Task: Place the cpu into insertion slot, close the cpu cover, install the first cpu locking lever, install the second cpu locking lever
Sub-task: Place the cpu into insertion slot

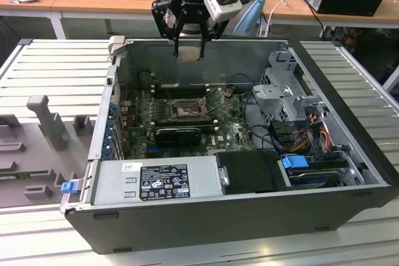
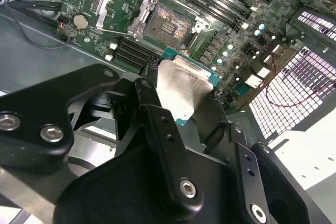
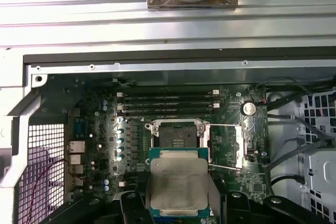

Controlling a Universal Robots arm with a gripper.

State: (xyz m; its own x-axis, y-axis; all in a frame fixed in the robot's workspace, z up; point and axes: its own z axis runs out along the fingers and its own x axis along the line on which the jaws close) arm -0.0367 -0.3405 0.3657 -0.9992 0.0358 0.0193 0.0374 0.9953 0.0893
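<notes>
Open computer case, green motherboard on its floor; gripper high over the case's far wall, fingers pinching the cpu by its edges; insertion slot bare below, well apart; cpu cover swung open beside it

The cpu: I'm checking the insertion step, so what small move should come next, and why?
Probably a slow descent toward the insertion slot, keeping the cpu level. The gripper holds the cpu in its jaws above the open case, well over the board; the slot lies bare and the cpu cover stands swung open beside it, so the way down looks free.
</notes>
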